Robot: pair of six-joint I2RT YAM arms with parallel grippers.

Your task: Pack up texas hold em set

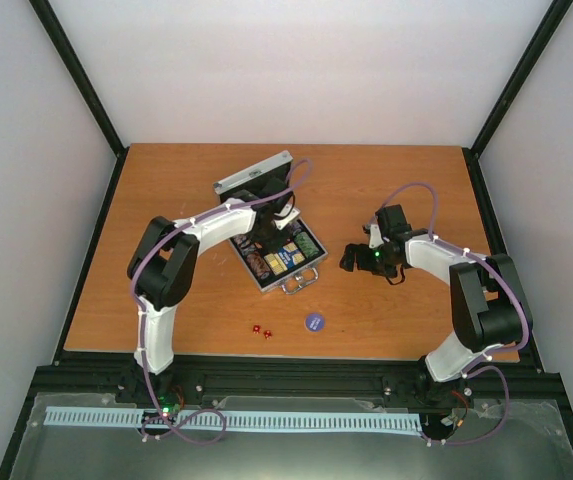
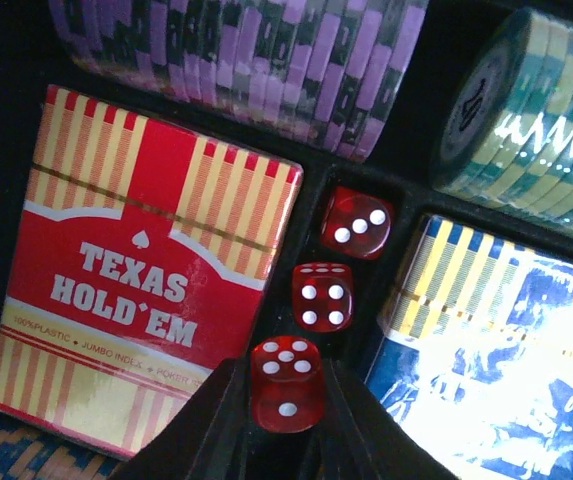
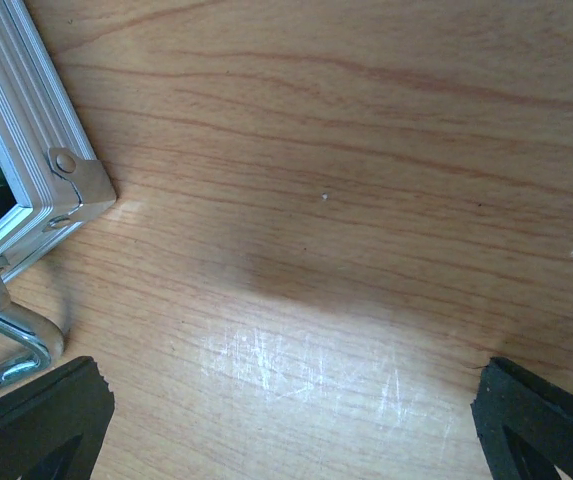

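Observation:
The silver case [image 1: 254, 174] lies open at the table's middle, with the left gripper [image 1: 266, 225] reaching down into it. In the left wrist view, the left gripper [image 2: 288, 405] is shut on a red die [image 2: 288, 383] over a narrow black slot. Two more red dice [image 2: 323, 293] lie in that slot. The red card box [image 2: 136, 270] is to its left and a blue card box [image 2: 506, 330] to its right. Purple chips [image 2: 266, 60] and green chips [image 2: 536, 110] fill the far slots. The right gripper [image 1: 351, 258] is open above bare wood, right of the case.
Two red dice [image 1: 262, 329] and a blue-purple disc [image 1: 314, 321] lie on the wood near the front edge. In the right wrist view the case's corner [image 3: 36, 170] and its metal handle [image 3: 6, 340] sit at the left, beside the left fingertip [image 3: 36, 420].

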